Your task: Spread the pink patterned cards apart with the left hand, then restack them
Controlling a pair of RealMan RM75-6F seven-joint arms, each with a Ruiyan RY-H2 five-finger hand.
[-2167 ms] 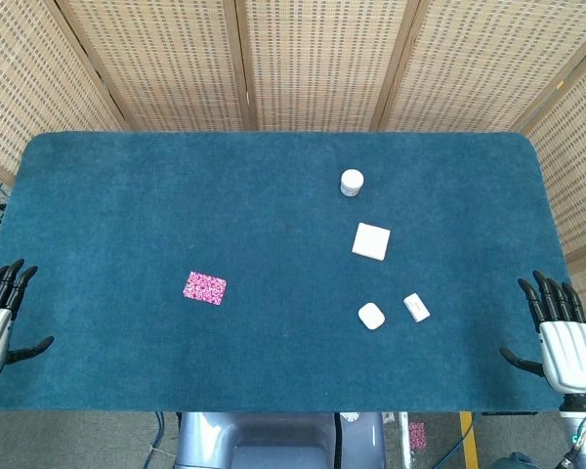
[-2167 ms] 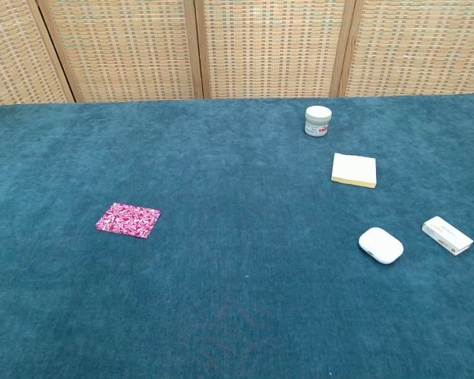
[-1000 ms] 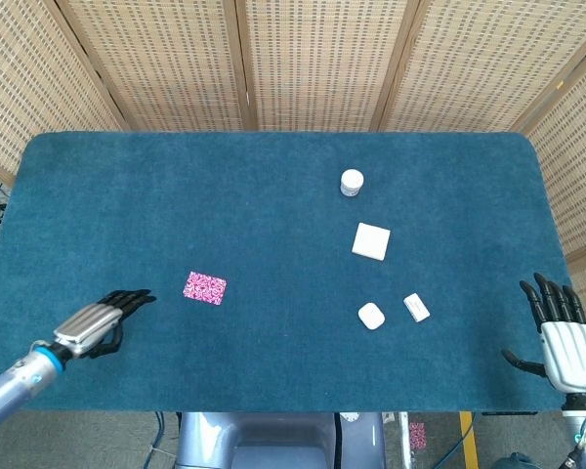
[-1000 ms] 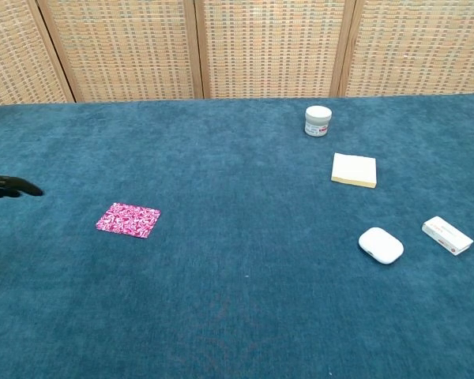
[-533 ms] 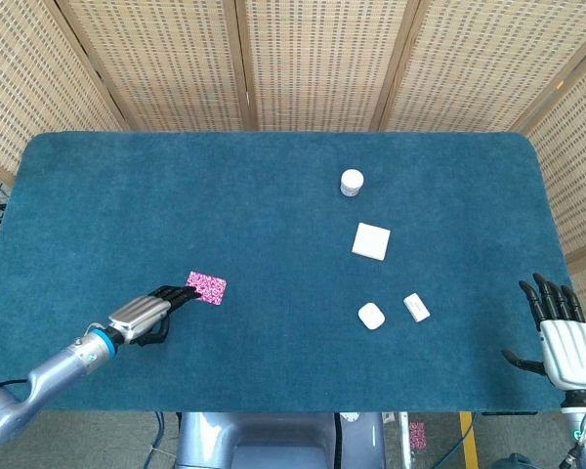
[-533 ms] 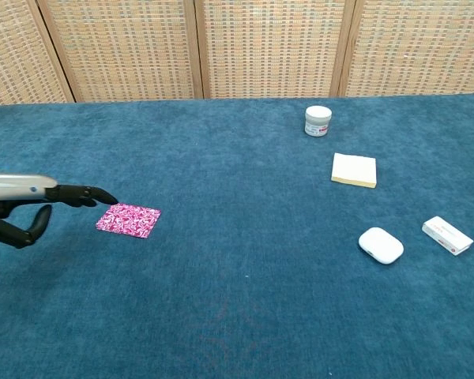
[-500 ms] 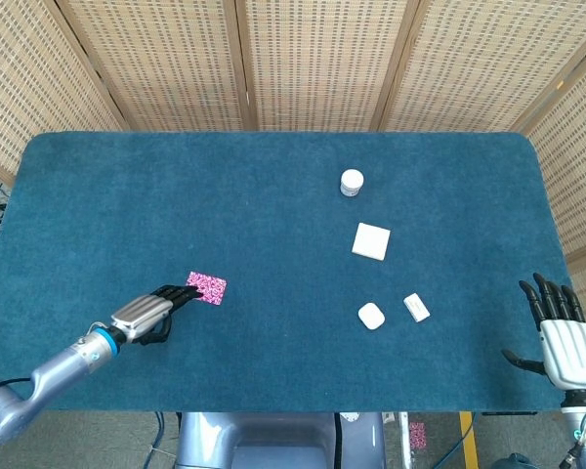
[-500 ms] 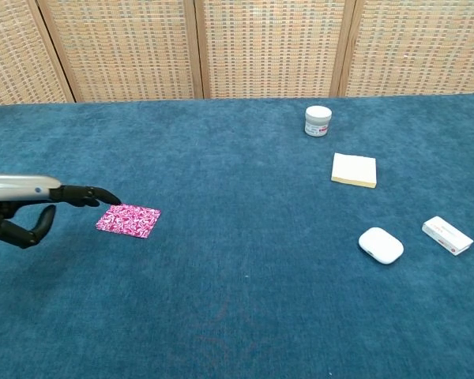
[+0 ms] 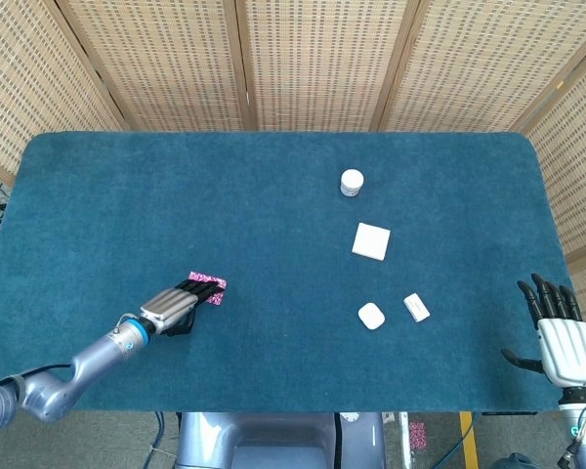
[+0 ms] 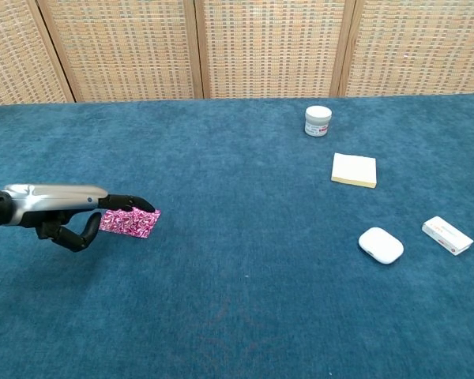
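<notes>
A: Now that the left hand (image 9: 176,306) has slid from beside the small stack of pink patterned cards (image 10: 131,223) to over it, is spreading underway?

B: Probably about to begin. The stack looks square, lying under the outstretched fingers (image 10: 125,203); nothing is gripped. The right hand (image 9: 563,344) hangs open, well away.

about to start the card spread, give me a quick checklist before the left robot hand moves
1. Left robot hand over the pink cards: ok, fingers extend across the stack.
2. Fingers pressing on the cards: cannot tell.
3. Cards in one neat stack: ok.
4. Bare cloth around the stack for spreading: ok.
5. Earbud case and notepad away from the cards: ok.
6. Right robot hand parked at the table edge, open: ok.
</notes>
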